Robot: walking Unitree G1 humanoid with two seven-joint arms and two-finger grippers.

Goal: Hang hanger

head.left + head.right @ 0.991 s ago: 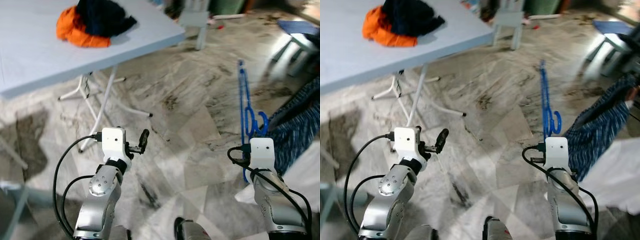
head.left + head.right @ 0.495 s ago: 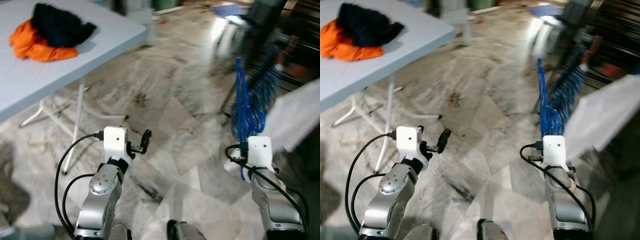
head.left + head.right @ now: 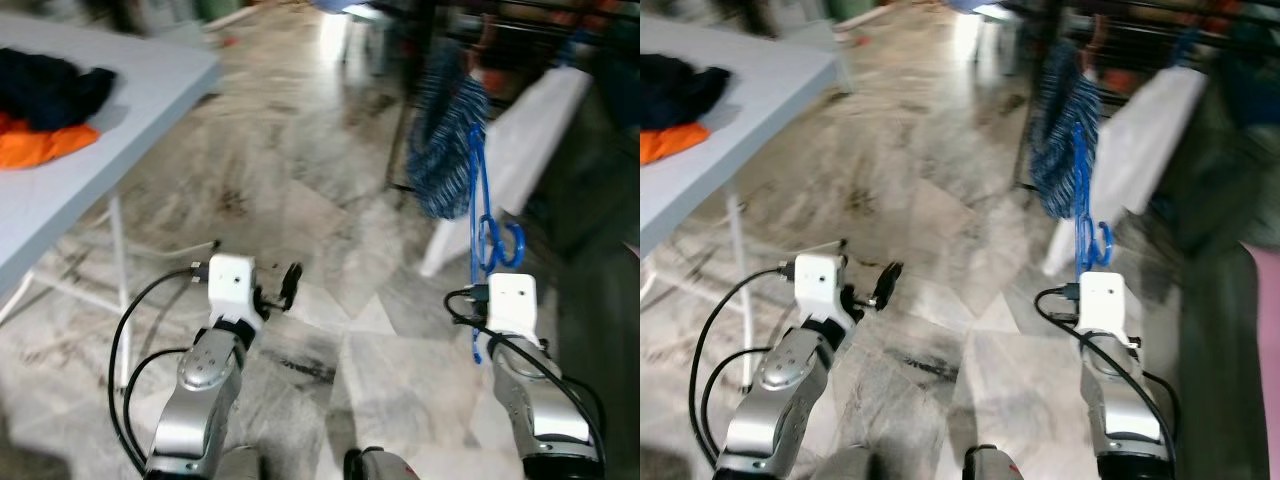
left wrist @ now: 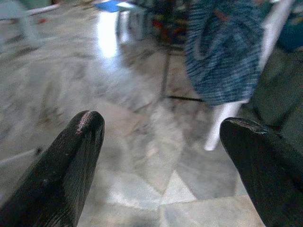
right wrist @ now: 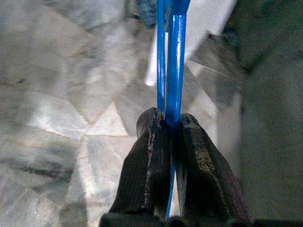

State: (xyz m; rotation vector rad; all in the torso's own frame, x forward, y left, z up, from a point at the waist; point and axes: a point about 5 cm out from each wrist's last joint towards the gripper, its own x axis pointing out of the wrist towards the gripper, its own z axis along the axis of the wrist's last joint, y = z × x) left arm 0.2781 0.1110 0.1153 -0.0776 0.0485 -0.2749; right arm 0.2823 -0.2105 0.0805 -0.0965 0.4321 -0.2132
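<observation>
A blue plastic hanger stands upright in front of me on the right, its hook curling just above my right wrist camera. My right gripper is shut on the blue hanger, both black fingers pressed against its bar. My left gripper is held out at waist height on the left, open and holding nothing; its fingertips stand wide apart in the left wrist view. A blue checked garment hangs from a dark clothes rack ahead on the right.
A grey folding table with orange and dark clothes stands at the left. White cloth hangs beside the checked garment. Something dark green fills the far right. Marble floor stretches ahead.
The camera has swung to the right: the table has slid off left and the rack with hanging clothes has come into view ahead. Both grippers have swung round with the camera; the hanger stays gripped.
</observation>
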